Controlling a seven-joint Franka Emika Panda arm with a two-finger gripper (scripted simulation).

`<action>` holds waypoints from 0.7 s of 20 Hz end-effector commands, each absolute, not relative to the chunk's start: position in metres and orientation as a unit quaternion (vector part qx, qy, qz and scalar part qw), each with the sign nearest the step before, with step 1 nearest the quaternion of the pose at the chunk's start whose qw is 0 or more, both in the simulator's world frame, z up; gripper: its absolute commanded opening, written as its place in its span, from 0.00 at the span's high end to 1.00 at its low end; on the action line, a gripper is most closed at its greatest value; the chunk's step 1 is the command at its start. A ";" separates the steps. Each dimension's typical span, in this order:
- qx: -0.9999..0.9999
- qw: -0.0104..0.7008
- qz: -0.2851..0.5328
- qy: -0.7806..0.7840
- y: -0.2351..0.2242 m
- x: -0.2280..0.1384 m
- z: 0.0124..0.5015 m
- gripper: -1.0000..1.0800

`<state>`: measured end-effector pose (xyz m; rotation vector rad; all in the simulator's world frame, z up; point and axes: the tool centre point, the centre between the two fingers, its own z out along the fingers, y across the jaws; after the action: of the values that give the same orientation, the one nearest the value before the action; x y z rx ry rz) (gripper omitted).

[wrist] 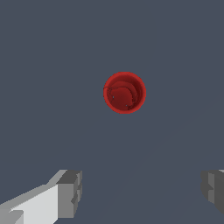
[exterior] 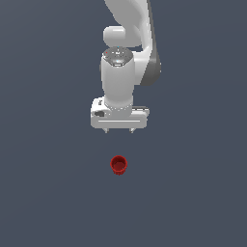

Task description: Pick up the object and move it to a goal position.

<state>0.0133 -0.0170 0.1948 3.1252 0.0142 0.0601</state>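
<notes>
Hovering above the bench [exterior: 48,193], your tool [exterior: 119,130] has its fingers [wrist: 70,192] spread wide, readied to straddle the red cup [exterior: 118,165], which stands upright, untouched, clear below them.

Arm [exterior: 129,29] cut off above; jaws' finger [wrist: 214,190] clipped at wrist-view edge

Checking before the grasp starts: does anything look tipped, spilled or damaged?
Nothing stands out. The red cup stands upright, mouth up, intact, and apart from the open gripper above it.
</notes>
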 end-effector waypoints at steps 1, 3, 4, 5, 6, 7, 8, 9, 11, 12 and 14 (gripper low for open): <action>1.000 0.008 0.019 0.005 -0.017 0.013 0.195 0.04; 1.000 0.008 0.019 0.008 -0.015 0.013 0.195 0.04; 1.000 0.008 0.018 0.012 -0.012 0.013 0.195 0.04; 1.000 0.008 0.017 0.018 -0.009 0.013 0.195 0.04; 1.000 0.008 0.016 0.025 -0.004 0.012 0.196 0.04; 0.999 0.009 0.015 0.032 0.001 0.012 0.196 0.04; 0.999 0.009 0.014 0.038 0.004 0.011 0.197 0.04; 0.999 0.009 0.013 0.042 0.007 0.011 0.197 0.04; 0.999 0.009 0.013 0.046 0.009 0.010 0.198 0.04; 0.999 0.009 0.013 0.046 0.009 0.010 0.198 0.04; 0.999 0.009 0.013 0.043 0.007 0.011 0.197 0.04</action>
<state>0.0105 0.0083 0.1978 3.1201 0.1373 0.0418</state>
